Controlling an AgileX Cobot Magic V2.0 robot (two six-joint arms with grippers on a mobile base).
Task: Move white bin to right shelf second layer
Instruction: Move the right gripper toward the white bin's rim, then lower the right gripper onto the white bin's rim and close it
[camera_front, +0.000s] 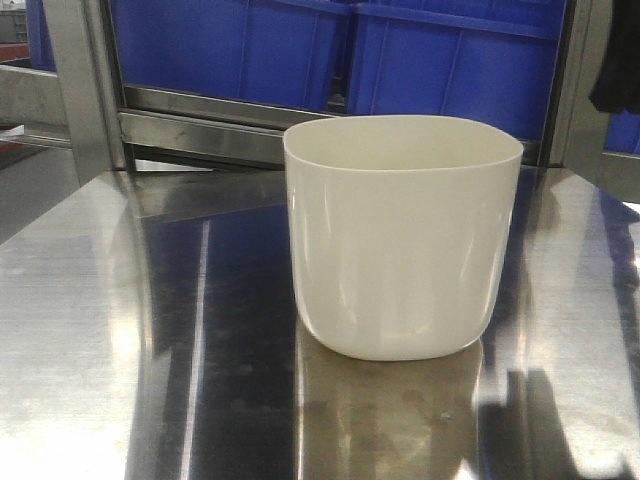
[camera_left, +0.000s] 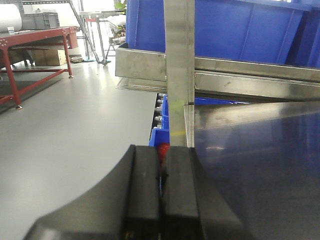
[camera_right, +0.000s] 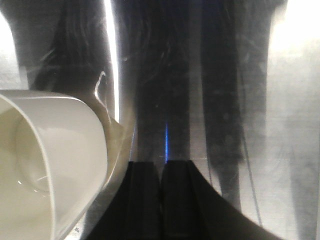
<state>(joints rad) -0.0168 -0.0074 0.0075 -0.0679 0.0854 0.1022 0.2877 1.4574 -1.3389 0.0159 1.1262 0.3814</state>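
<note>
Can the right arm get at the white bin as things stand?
Probably yes: the white bin stands on the steel tabletop beside the right gripper, nothing between them, though its jaws are shut and must open first.

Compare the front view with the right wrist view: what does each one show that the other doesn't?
Only the front view: the white bin whole, upright and side-on, with blue crates behind it. Only the right wrist view: the right gripper, shut on nothing, and the bin's inside at the picture's left edge. Both: the bin and the shiny steel table under it.
</note>
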